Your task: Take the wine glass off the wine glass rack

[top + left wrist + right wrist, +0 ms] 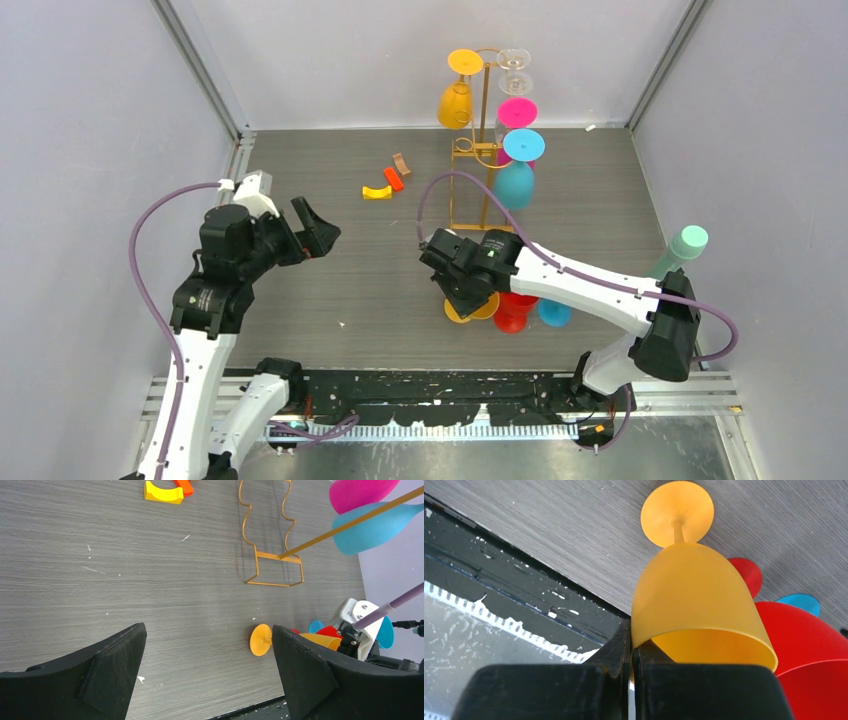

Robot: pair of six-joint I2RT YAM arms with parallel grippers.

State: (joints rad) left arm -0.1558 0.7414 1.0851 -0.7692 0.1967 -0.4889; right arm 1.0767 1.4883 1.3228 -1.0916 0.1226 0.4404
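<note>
The gold wire wine glass rack [487, 150] stands at the back of the table. An orange glass [456, 102], a clear glass [515, 70], a pink glass [517, 112] and a teal glass [515, 182] hang on it. My right gripper [468, 288] is in front of the rack. It is shut on the rim of a second orange wine glass [694, 595], one finger inside the bowl and one outside. This glass is roughly upright, with its foot [457, 312] on or just over the table. My left gripper [312, 232] is open and empty at the left.
A red glass [513, 310] and a blue glass [555, 313] stand right beside the held glass. A mint green glass [680, 248] stands at the right wall. Yellow [377, 193], red [394, 179] and brown [402, 164] blocks lie left of the rack. Walls enclose three sides.
</note>
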